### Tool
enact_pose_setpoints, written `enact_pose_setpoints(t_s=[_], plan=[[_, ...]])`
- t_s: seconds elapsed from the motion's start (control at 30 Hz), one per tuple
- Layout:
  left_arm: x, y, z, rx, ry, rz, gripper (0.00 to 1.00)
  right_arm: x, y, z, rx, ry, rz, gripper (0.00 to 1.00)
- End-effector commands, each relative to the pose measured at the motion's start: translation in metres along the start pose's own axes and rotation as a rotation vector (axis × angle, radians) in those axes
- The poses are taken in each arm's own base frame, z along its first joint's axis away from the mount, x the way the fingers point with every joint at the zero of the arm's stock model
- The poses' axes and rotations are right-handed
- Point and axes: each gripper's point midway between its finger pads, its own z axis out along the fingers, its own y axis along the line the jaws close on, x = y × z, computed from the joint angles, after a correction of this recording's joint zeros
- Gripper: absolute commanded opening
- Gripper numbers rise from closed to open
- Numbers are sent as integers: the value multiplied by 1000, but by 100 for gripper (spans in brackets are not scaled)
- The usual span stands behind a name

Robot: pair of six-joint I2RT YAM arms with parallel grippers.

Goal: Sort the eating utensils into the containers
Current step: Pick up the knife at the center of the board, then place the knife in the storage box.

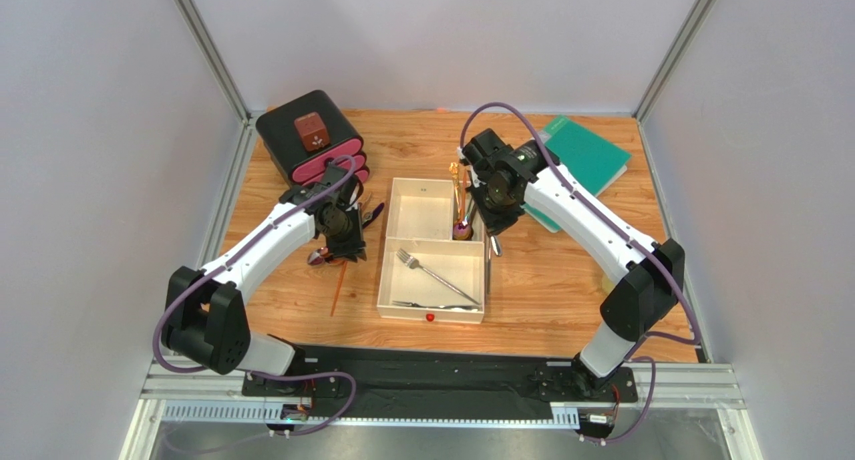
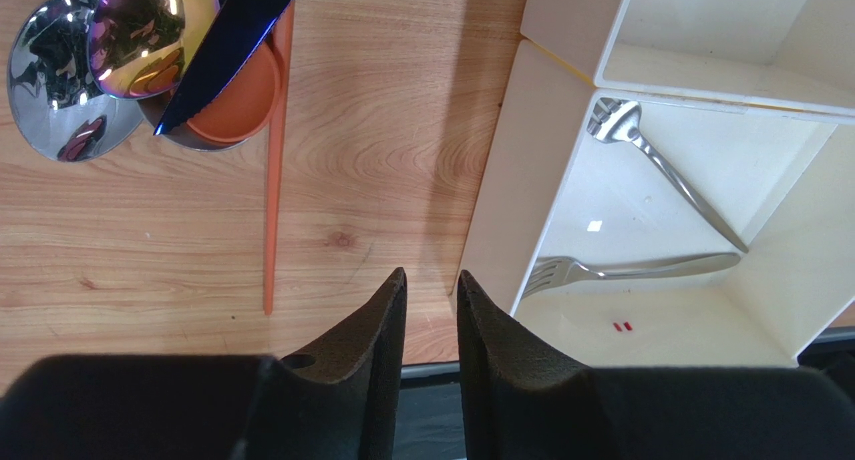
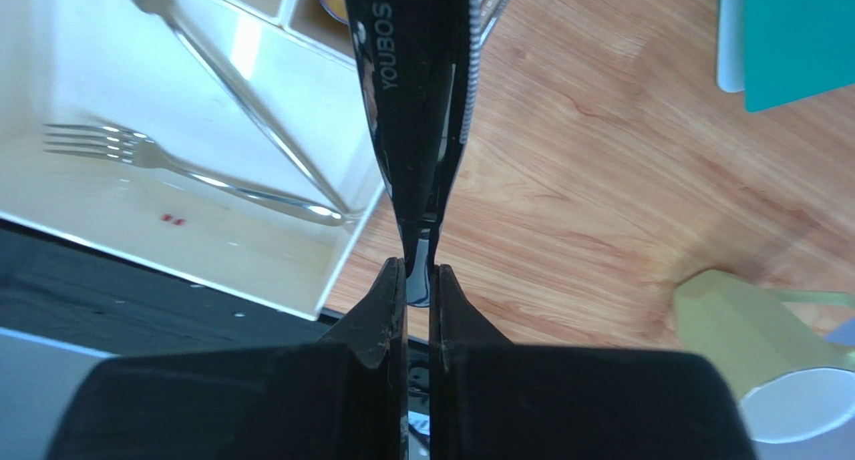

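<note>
Right hand (image 3: 419, 275) clenches the stiff, slick black knife (image 3: 411, 130) by its narrow end, where it could swivel.

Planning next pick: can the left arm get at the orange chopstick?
Probably yes. The orange chopstick lies flat on the table beside the tray, its near end free; only its far end meets the spoon pile. The left end effector hangs close by, nearly shut and empty.

Cream tray (image 1: 454, 315) mid-table, two silver forks (image 1: 437, 275) in its large near compartment, orange chopstick (image 1: 338, 290) left of it, black box (image 1: 309, 135) far left.
</note>
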Motion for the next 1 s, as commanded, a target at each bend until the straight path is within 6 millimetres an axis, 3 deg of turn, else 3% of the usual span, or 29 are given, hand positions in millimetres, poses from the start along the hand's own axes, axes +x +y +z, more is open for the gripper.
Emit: enact_pose_setpoints(t_s=[0.0,0.07,0.23,0.33,0.47,0.7,0.97], plan=[[-14,-10,-8,38,-46,-4,31,7,-7,7,93,2,-223,0],[-14,-10,-6,35,-38,-5,31,6,6,6,87,-24,-296,0],[-15,-14,-1,41,-13,0,30,-19,37,1,42,-164,-468,0],[-16,-14,0,41,-13,3,30,-21,57,3,-24,-212,-566,0],[-17,-14,-2,42,-18,7,30,-12,74,16,-110,-215,-687,0],[-13,-9,-4,28,-25,-1,29,12,74,52,-135,-80,-756,0],[-4,-5,-1,25,-12,-24,29,35,110,69,-333,7,-759,0]])
